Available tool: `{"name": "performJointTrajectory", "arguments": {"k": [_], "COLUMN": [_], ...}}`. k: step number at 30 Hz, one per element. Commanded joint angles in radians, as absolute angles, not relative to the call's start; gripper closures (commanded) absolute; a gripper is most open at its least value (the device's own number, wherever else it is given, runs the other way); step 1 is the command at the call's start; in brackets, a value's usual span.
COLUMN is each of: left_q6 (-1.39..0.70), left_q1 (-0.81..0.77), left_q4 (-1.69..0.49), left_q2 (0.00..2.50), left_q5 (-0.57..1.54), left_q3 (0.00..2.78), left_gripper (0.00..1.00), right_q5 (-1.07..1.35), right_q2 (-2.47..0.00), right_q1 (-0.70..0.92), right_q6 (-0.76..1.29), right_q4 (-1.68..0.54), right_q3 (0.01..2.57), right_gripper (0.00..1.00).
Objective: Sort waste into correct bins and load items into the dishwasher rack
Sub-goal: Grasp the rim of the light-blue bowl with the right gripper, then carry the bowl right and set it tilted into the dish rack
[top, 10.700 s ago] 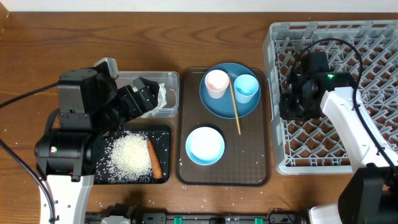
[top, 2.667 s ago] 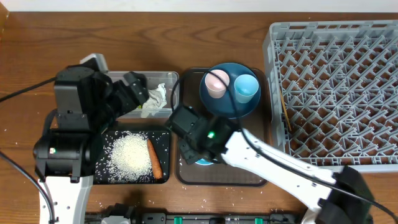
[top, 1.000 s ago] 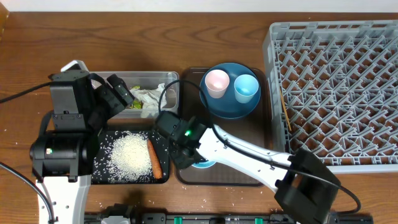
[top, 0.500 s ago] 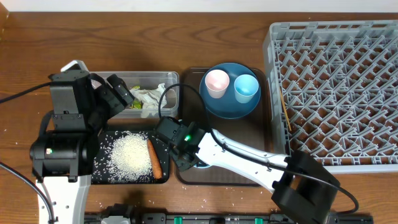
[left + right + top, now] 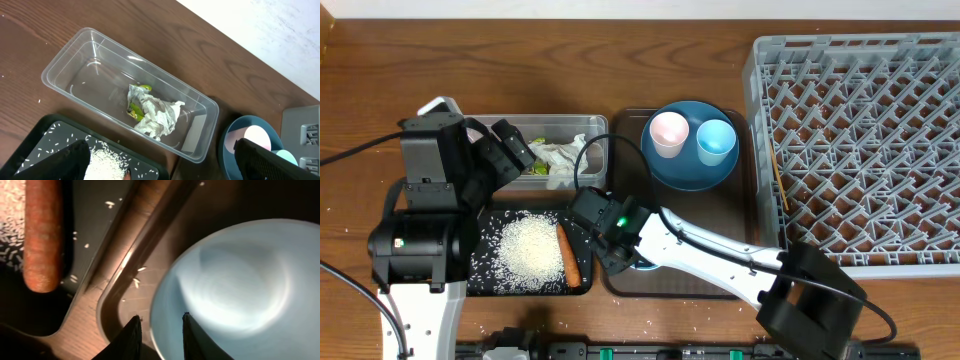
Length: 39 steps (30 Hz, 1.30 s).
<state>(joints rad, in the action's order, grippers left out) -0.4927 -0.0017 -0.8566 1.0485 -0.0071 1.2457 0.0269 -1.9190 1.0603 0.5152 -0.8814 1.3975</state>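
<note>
- While your left pincer (image 5: 161,145) hangs with its fingers wide apart and empty above the clear tub (image 5: 65,65), the action is on the other side.
- Your right pincer (image 5: 160,317) is down at the light-blue bowl (image 5: 230,290), one finger outside the rim and one inside, with only a narrow gap between them. I can't tell whether they are pinching the rim yet.
- That straddle makes sense: a thin rim is probably the only part of a round bowl that two fingers can catch.
- The bowl sits on the near left part of the brown tray (image 5: 740,250), mostly hidden under your arm from overhead.
- It stands mouth up, white inside showing. Being round, it has no long axis, so any point on the rim should serve.
- The wrapper (image 5: 152,112) lies crumpled in the tub, and the rice (image 5: 530,248) is heaped in the black tray (image 5: 480,285).
- The carrot (image 5: 42,235) lies along that tray's right edge, just beside the bowl, its long axis running far to near.
- Both cups wait upright on the plate (image 5: 690,170).
- The rack (image 5: 920,262) is well to the right, so I'd expect a long carry across.
</note>
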Motion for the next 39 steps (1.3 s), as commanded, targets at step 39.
{"name": "performJointTrajectory", "arguments": {"k": [39], "left_q6": [-0.479], "left_q1": [0.002], "left_q4": [-0.859], "left_q2": [1.053], "left_q5": [-0.020], "left_q3": [1.264], "left_gripper": [0.06], "right_q5": [0.054], "right_q2": [-1.679], "right_q1": [0.810], "right_q6": [0.318], "right_q4": [-1.044], "right_q3": [1.592], "right_gripper": [0.99]}}
